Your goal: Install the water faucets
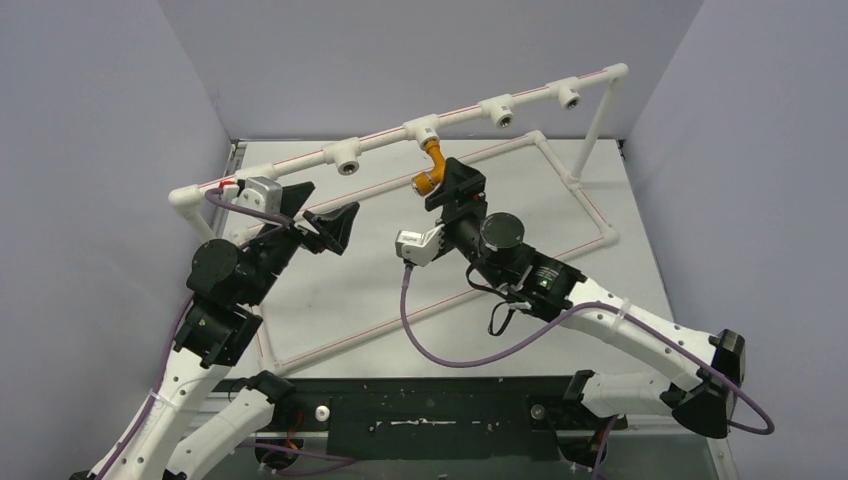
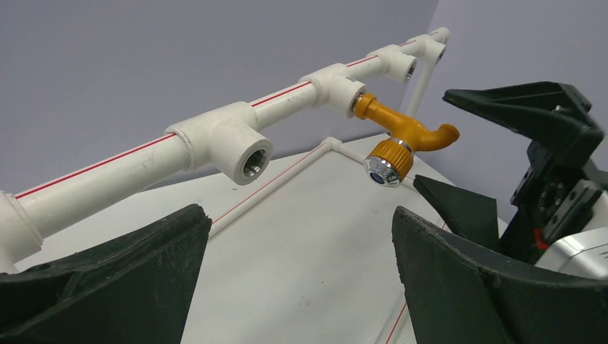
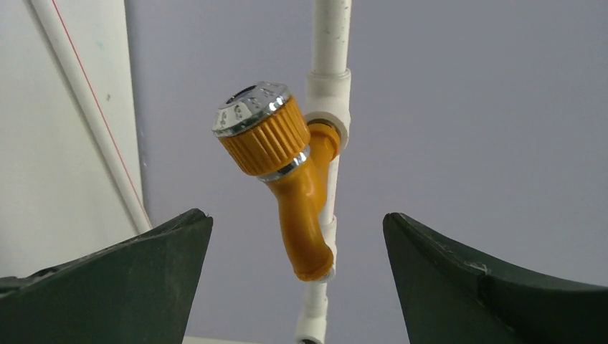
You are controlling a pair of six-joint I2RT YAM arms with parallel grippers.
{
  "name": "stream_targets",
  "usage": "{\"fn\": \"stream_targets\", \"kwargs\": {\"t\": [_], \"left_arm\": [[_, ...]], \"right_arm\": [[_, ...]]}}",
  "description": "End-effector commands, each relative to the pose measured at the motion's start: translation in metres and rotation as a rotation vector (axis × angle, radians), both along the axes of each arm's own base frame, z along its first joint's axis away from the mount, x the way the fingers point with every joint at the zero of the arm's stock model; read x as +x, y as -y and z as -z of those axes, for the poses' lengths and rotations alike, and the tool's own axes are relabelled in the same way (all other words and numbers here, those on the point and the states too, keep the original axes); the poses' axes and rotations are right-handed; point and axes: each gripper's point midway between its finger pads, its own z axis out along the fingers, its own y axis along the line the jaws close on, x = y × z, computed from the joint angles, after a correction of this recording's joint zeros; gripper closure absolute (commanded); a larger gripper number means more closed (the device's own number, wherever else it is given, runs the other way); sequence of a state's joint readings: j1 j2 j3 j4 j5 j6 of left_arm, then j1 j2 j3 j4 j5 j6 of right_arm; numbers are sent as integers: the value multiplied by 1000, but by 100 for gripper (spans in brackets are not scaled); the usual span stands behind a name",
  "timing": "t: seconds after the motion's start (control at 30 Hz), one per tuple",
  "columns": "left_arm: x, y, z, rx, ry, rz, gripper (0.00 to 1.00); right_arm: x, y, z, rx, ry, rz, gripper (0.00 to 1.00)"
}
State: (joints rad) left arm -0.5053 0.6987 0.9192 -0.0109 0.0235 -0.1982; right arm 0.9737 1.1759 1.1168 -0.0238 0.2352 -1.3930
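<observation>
The orange-brass faucet (image 1: 431, 165) hangs from the second tee socket (image 1: 425, 130) of the raised white pipe rail, its silvery round end toward the arms. My right gripper (image 1: 447, 187) is open just in front of it, jaws wide on either side and not touching. In the right wrist view the faucet (image 3: 287, 179) sits between and beyond the gripper (image 3: 297, 215). My left gripper (image 1: 333, 197) is open and empty, left of the faucet below the rail. In the left wrist view (image 2: 299, 210) it faces the faucet (image 2: 401, 136).
The rail (image 1: 385, 140) carries an empty tee socket (image 1: 346, 157) to the left and two more (image 1: 498, 110) to the right, on corner posts (image 1: 592, 125). A low white pipe frame (image 1: 560, 250) with red stripes lies on the table. Grey walls stand close on three sides.
</observation>
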Motion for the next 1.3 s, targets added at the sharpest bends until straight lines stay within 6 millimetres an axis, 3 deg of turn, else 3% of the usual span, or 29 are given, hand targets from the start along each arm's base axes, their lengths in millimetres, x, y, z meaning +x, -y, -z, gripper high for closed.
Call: {"fn": "stream_targets", "kwargs": {"t": [0.0, 0.2, 0.37, 0.5, 0.63, 0.67, 1.03, 1.27], "left_arm": [[-9, -1, -29, -30, 71, 13, 3], [-10, -2, -29, -31, 73, 12, 3], [-11, -2, -30, -32, 77, 14, 3], [-12, -2, -30, -33, 78, 15, 3], [-12, -2, -31, -33, 80, 14, 3], [-12, -2, -31, -33, 79, 14, 3], [-11, -1, -30, -32, 76, 15, 3], [-11, -2, -29, -31, 74, 12, 3]], "right_arm": [[15, 15, -37, -103, 277, 188, 5], [25, 2, -27, -153, 318, 212, 8], [34, -2, -25, -102, 313, 243, 20], [36, -7, -19, -58, 290, 230, 47], [39, -7, -15, 40, 260, 246, 94], [40, -5, -17, 97, 244, 254, 100], [29, -25, -28, 950, -130, 54, 100], [34, -19, -41, 1525, -411, -14, 100]]}}
